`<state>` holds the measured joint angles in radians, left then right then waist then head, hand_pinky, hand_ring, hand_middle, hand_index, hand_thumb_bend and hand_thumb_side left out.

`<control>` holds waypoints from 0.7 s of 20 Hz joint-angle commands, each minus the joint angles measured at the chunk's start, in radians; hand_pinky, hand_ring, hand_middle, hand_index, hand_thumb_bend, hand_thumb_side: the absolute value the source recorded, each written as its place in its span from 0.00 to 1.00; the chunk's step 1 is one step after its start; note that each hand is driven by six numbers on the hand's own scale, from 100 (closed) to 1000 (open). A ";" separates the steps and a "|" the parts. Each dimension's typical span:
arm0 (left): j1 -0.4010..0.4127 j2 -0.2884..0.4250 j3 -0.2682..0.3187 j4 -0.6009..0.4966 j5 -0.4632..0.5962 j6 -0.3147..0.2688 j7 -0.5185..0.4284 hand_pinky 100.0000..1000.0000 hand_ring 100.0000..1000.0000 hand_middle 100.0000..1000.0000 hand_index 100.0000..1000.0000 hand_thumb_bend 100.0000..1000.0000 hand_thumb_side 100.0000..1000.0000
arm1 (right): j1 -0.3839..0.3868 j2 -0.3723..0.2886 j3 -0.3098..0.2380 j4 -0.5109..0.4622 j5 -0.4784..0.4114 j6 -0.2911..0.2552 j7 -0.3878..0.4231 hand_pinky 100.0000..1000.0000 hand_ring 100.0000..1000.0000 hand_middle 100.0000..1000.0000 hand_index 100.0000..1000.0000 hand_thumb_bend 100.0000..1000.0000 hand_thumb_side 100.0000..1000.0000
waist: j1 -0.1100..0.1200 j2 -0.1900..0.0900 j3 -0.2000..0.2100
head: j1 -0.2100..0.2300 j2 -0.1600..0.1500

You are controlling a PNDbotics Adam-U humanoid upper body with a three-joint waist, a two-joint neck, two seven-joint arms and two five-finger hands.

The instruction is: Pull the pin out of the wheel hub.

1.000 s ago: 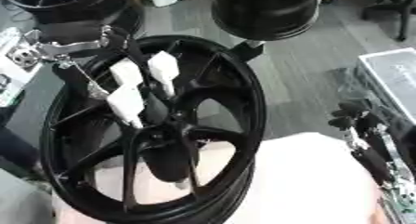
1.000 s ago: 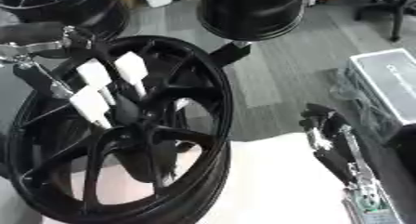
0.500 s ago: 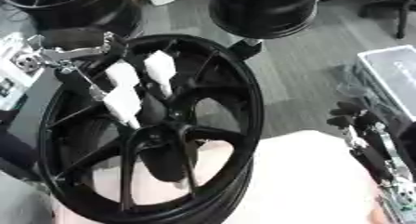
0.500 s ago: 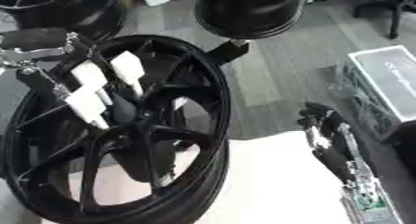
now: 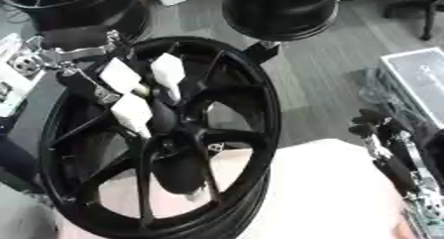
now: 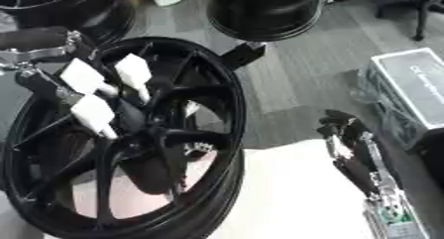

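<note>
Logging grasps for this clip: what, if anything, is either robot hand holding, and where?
Cannot be told: the left robot hand reaches into the wheel hub, the pin unseen. The right robot hand holds nothing.

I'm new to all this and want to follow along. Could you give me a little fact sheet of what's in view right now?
Main object: black wheel, spoked, standing tilted
Left hand: fingers closing on one of the white-capped pieces at the hub
Pin: cannot make it out
Right hand: idle at the right, fingers relaxed, touching nothing
Beneath the wheel: pale surface
Background: other black wheels, grey floor
</note>
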<state>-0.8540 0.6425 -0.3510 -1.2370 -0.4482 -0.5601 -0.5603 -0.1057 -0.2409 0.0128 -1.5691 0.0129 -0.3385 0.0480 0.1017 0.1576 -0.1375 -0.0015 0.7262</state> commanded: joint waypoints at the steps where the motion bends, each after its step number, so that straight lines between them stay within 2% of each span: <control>1: -0.023 0.041 0.026 -0.021 0.031 -0.347 -0.347 0.73 0.55 0.31 0.46 0.19 0.00 | -0.008 -0.007 -0.004 -0.009 -0.004 -0.002 0.002 0.74 0.63 0.63 0.78 0.00 0.47 | -0.006 -0.014 0.002 | -0.002 -0.014; 5: -0.026 0.068 0.046 -0.035 0.102 -0.347 -0.347 0.73 0.55 0.30 0.45 0.17 0.00 | -0.004 -0.007 -0.006 -0.008 -0.003 -0.001 0.000 0.74 0.63 0.63 0.78 0.00 0.47 | -0.007 -0.016 0.006 | -0.003 -0.015; 9: -0.029 0.120 0.085 -0.063 0.219 -0.347 -0.347 0.73 0.55 0.29 0.45 0.16 0.00 | 0.002 -0.008 -0.011 -0.006 -0.002 -0.001 -0.003 0.74 0.63 0.63 0.78 0.00 0.47 | -0.007 -0.021 0.016 | -0.007 -0.012; 14: 0.000 0.240 0.156 -0.134 0.409 -0.312 -0.347 0.73 0.54 0.29 0.45 0.16 0.00 | 0.018 -0.014 -0.022 -0.003 0.003 0.000 -0.012 0.74 0.63 0.63 0.78 0.00 0.47 | -0.004 -0.036 0.040 | -0.020 -0.005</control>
<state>-0.8416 0.8146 -0.2290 -1.3420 -0.0866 -0.5476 -0.5728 -0.0830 -0.2412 -0.0012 -1.5631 0.0129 -0.3370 0.0403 0.1014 0.1389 -0.0968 -0.0166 0.7266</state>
